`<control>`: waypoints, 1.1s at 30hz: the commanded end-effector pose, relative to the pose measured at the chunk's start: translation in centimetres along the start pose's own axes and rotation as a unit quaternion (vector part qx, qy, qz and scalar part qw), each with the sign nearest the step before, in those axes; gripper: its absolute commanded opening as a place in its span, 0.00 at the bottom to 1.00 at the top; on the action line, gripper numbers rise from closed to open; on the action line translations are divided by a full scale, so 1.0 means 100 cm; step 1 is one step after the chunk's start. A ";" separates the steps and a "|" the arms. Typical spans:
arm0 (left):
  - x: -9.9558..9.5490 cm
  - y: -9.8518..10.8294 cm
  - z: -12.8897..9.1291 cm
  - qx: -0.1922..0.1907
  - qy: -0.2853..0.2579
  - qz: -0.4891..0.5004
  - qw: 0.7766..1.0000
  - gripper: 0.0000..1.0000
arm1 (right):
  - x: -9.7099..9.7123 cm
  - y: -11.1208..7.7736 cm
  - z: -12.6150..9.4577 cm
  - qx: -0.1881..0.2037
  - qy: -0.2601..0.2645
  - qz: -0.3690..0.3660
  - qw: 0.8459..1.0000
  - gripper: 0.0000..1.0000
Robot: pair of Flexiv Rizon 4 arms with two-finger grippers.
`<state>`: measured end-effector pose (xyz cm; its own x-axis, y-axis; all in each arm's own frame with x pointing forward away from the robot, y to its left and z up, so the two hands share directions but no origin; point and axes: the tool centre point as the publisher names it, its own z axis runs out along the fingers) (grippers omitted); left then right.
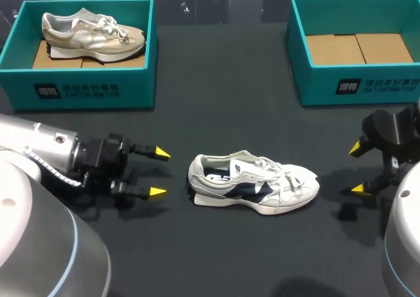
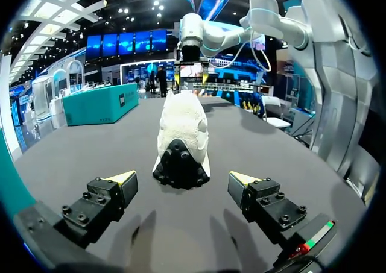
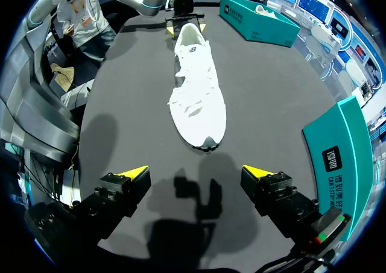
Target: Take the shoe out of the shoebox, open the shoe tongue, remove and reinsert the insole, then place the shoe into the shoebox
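Matt dark table (image 1: 216, 113), smooth. Centre white shoe (image 1: 252, 182): matt cloth-like upper, navy panels; black heel tread knobbly, rubbery. Far-left shoebox (image 1: 85, 90) and far-right shoebox (image 1: 361, 87): matt teal card walls, brown cardboard floors. Beige shoe (image 1: 92, 31): slight satin sheen. Left gripper (image 1: 159, 173), right gripper (image 1: 356, 168): matt black bodies, yellow plastic-looking tips. Left arm (image 1: 39, 146): glossy pale shell.

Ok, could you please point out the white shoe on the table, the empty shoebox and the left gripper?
white shoe (image 1: 252, 182): head view, on its side at midfoot.
empty shoebox (image 1: 318, 87): head view, on its front wall.
left gripper (image 1: 159, 173): head view, midway between its yellow tips.
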<state>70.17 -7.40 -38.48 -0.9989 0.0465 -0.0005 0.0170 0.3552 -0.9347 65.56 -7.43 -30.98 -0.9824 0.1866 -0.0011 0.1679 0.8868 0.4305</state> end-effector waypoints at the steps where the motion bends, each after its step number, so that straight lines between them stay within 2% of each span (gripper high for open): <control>1: 0.001 0.003 0.012 0.005 -0.005 -0.002 1.000 1.00 | 0.002 0.000 0.000 0.002 -0.001 0.000 1.000 1.00; 33: 0.004 -0.005 0.068 0.040 0.003 -0.027 0.999 1.00 | 0.002 0.000 0.000 0.002 -0.001 0.000 1.000 1.00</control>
<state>69.24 -13.26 -40.01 -0.9981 0.0345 0.0520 -0.0401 0.2845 -0.9578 65.56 -7.43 -30.98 -0.9824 0.1866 -0.0011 0.1680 0.8868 0.4305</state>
